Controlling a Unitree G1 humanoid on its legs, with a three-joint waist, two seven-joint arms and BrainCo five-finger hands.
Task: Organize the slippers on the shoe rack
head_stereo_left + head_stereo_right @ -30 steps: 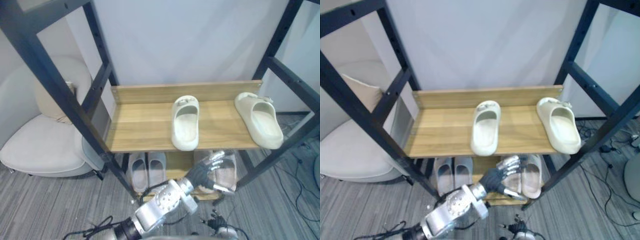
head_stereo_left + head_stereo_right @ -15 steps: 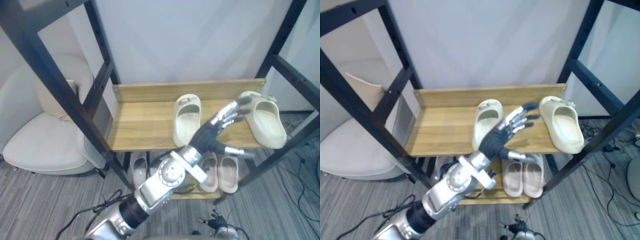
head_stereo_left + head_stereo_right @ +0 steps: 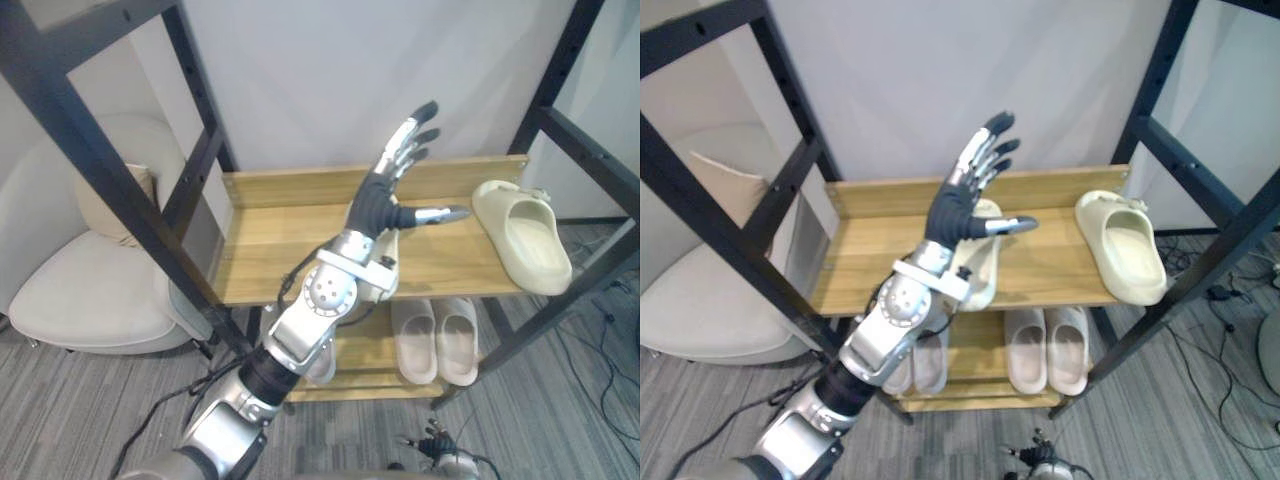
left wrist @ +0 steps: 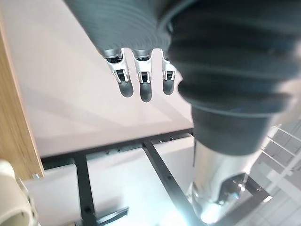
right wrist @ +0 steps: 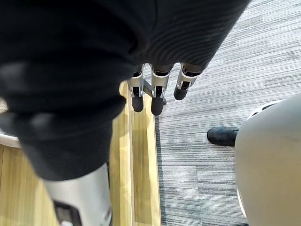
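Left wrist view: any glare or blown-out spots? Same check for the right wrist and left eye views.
Left wrist view: a blown-out patch beside the thumb washes out part of the shoe rack's black frame; the left hand reads dark against the white wall. Right wrist view: even light, no glare around the right hand. Left eye view: soft shadows on the wall, and the lower-shelf slippers sit in shade.

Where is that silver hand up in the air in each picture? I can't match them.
Left eye view: left hand, open, above the upper shelf's middle.
Right eye view: same hand, left of centre.
Left wrist view: its fingers against the white wall.
Right wrist view: the right hand, over grey floor.
Landmark, both eye views: cream slipper at the shelf's right end.
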